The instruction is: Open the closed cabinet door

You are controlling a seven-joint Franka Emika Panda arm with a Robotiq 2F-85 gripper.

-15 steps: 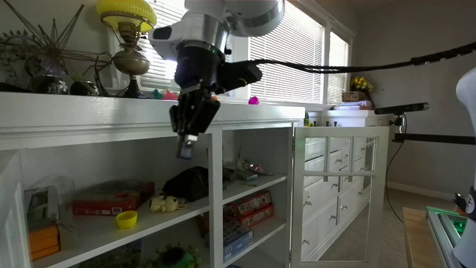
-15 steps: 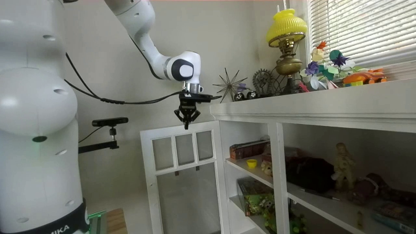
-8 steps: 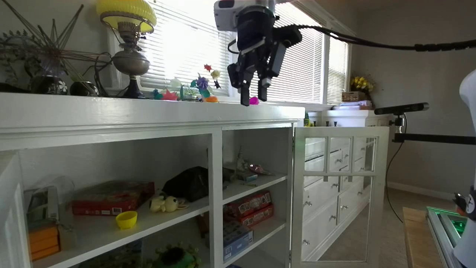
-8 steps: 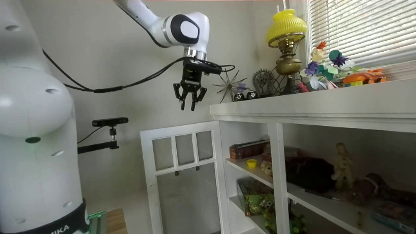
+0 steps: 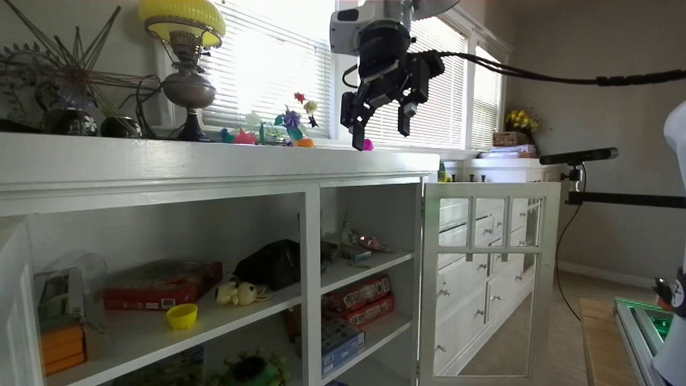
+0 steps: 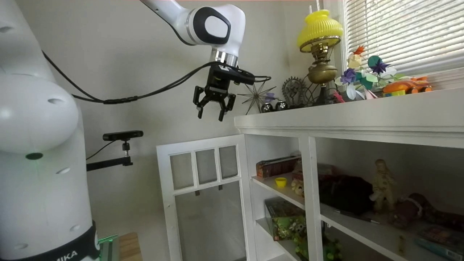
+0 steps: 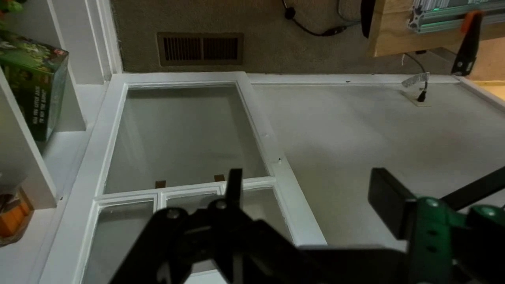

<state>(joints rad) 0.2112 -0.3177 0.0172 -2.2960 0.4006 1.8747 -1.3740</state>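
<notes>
My claw point(image 6: 210, 116) was released, its fingers point(image 5: 358, 138) spread wide and angled downward. In an exterior view it hung above the top rail of the door point(image 6: 206, 186), clear of it, with my arm point(image 6: 214, 25) bent down to it from above and a black cable point(image 6: 121, 100) sagging off to one side.

The door stood swung out from the end of the cabinet point(image 6: 362, 116), its row of three small panes over one tall pane. In my wrist view I looked down on it, in front of the grey wall point(image 7: 347, 142). A floor vent point(image 7: 200, 49) lay near its foot, and a green box point(image 7: 31, 86) stood on a shelf close to its hinged side.

In an exterior view a second door point(image 5: 489, 250) stood open at the cabinet's opposite end, white drawers point(image 5: 466, 284) showing through its glass.

On a shelf point(image 5: 225, 315) sat a yellow cup point(image 5: 182, 316), near a red box point(image 5: 155, 292), with a soft toy point(image 5: 244, 294) and a black bundle point(image 5: 273, 262) to its right in that view.

A lamp point(image 6: 319, 50) with a yellow shade rested on the cabinet top in both exterior views. Paper flowers point(image 6: 366, 78) and an orange toy car point(image 6: 406, 86) stood along there too, by the blinds point(image 6: 406, 32).
</notes>
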